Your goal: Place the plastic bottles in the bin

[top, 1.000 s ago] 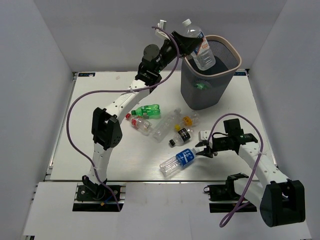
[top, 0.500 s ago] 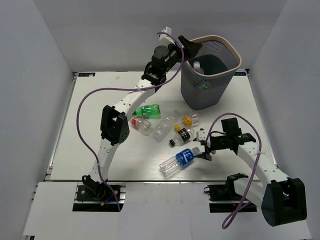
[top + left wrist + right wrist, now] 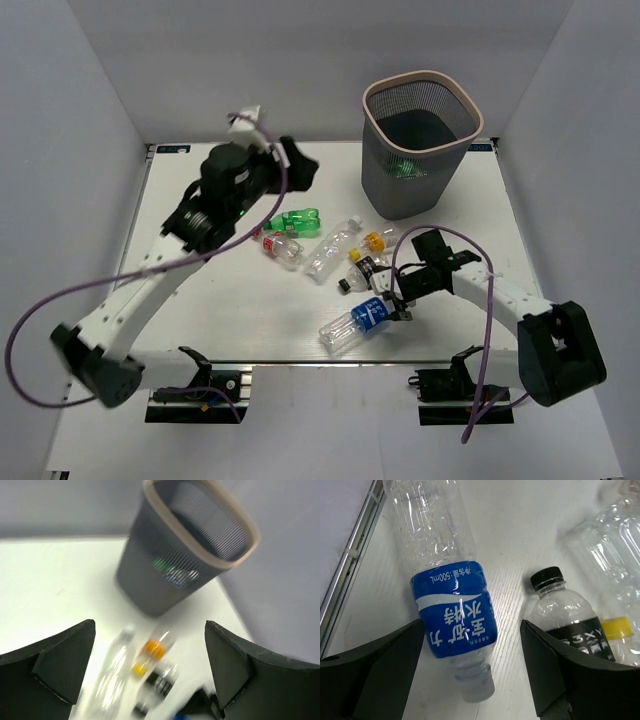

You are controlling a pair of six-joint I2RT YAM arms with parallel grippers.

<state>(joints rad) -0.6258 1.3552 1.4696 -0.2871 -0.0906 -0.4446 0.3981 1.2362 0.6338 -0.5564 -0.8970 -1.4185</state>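
Six plastic bottles lie mid-table: a green one [image 3: 298, 221], a red-labelled one [image 3: 282, 249], a clear one [image 3: 333, 248], a yellow-labelled one [image 3: 378, 240], a black-labelled one [image 3: 362, 271] and a blue-labelled one [image 3: 358, 322]. The bin [image 3: 422, 140] stands at the back right, with something green showing through its mesh. My left gripper [image 3: 295, 165] hangs open and empty left of the bin [image 3: 185, 555]. My right gripper [image 3: 471, 645] is open, low over the table, its fingers either side of the blue-labelled bottle [image 3: 452, 610] near its neck, not touching it.
The black-capped bottle [image 3: 565, 615] lies just past my right gripper's right finger [image 3: 555, 670]. The table's front edge rail [image 3: 350, 570] runs close to the blue-labelled bottle. White walls enclose the table on three sides.
The left gripper let a clear bottle drop into the bin, opened, and swung back left and down. The right gripper opened wider and moved left over the blue-labelled bottle.
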